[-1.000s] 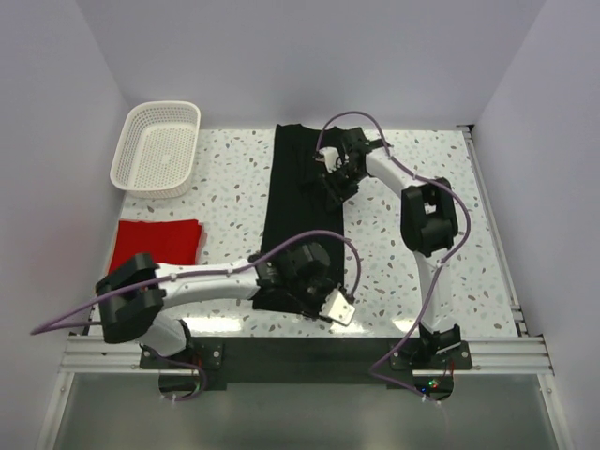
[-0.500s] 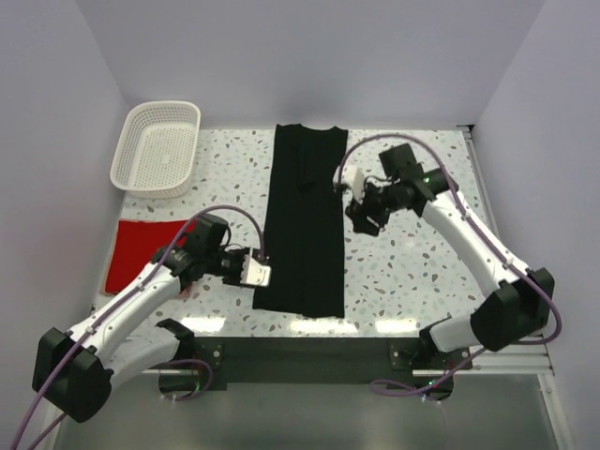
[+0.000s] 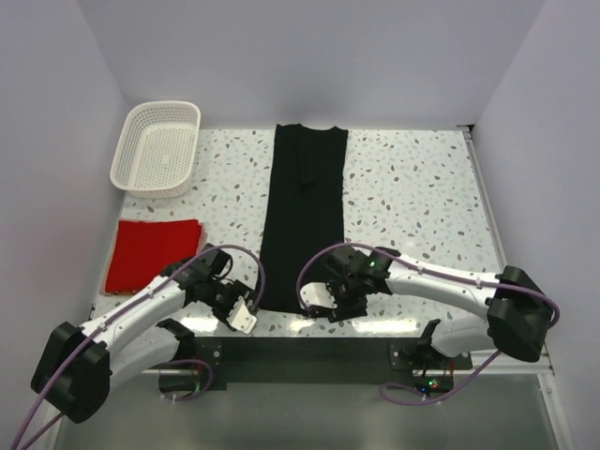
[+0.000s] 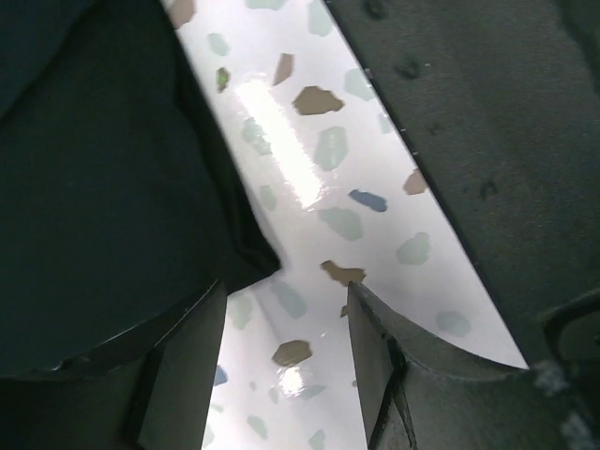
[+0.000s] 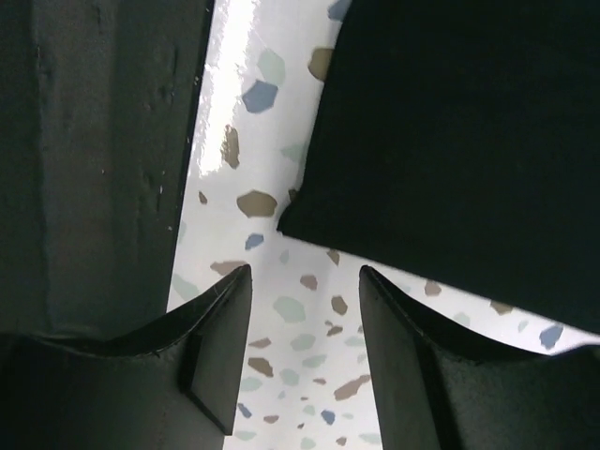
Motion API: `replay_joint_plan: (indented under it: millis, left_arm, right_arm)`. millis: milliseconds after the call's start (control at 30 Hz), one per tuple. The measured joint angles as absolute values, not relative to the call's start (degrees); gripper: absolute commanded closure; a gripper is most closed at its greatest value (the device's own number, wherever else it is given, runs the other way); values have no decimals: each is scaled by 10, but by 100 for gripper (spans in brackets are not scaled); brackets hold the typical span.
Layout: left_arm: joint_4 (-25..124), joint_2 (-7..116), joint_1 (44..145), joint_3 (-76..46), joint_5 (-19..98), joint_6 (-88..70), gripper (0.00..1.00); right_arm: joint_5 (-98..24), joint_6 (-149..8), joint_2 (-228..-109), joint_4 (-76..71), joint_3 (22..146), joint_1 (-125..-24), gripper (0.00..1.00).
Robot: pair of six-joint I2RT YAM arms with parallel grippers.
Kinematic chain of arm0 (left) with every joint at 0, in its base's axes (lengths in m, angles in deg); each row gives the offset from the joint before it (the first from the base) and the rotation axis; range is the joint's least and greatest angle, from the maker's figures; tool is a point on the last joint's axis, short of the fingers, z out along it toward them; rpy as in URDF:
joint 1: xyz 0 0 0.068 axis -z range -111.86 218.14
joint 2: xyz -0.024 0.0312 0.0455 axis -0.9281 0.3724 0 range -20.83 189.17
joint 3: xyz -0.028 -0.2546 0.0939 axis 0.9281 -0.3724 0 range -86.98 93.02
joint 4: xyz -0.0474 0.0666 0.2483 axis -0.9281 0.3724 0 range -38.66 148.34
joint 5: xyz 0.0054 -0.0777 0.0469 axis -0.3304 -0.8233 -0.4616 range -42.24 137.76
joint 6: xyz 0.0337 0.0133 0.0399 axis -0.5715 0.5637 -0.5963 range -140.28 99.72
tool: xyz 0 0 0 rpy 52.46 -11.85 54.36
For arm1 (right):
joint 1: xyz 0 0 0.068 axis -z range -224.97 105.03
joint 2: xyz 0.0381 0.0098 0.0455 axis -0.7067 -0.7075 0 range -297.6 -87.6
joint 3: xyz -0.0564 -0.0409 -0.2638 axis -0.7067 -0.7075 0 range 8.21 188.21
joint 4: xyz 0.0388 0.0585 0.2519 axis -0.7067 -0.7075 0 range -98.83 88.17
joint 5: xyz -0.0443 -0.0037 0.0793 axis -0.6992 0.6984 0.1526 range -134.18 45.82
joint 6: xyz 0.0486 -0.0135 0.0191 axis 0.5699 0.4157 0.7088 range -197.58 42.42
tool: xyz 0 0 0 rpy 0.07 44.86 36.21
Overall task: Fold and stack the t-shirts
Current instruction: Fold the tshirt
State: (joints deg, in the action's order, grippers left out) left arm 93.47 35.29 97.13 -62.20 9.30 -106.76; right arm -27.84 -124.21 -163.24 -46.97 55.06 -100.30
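Two pincers, both down by the near end of the black t-shirt (image 3: 302, 216). It lies flat as a long narrow strip, collar end far from me, hem end close. Left pincer (image 3: 242, 306) sits at the strip's near-left corner. On the left wrist cam I see its jaws apart w/ bare speckled surface (image 4: 309, 187) between them; the black corner is just ahead, not gripped. Right pincer (image 3: 323, 302) is at the near-right corner. Right wrist cam shows the same: jaws apart, nothing in them, cloth corner just beyond the tips. Red t-shirt (image 3: 153, 253) is folded flat, well left of the black one, not touching it. White lattice basket (image 3: 157, 147) stands upright left of the black shirt's collar end, apart from it.
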Motion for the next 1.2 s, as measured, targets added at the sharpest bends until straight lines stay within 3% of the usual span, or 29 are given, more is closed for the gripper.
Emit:
replay_joint_plan:
  millis: [633,767,900,967,1033,1200]
  left_arm:
    - [827,390,1043,-644,100,-1038,46]
    - [802,410,1064,-644,98,-1027,62]
    - [764,435,1069,-644,101,-999,77]
    - [745,442,1069,-644,105,-985,91]
    - [732,445,1070,-645,112,-974,100]
    - [732,417,1077,-653,126,-957,100]
  right_arm:
    - [-338,-1230,-1675,-354,486,-1095,53]
    - [-355,-1220,-1679,-334,481,-1096,57]
    - [-375,-1212,-1686,-313,483,-1097,81]
    - [-388,-1212,-1687,-298,480,-1098,94]
    - [-402,-1213,-1686,-284,478,-1098,100]
    - [-417,-1213,-1674,-273,468,-1098,100]
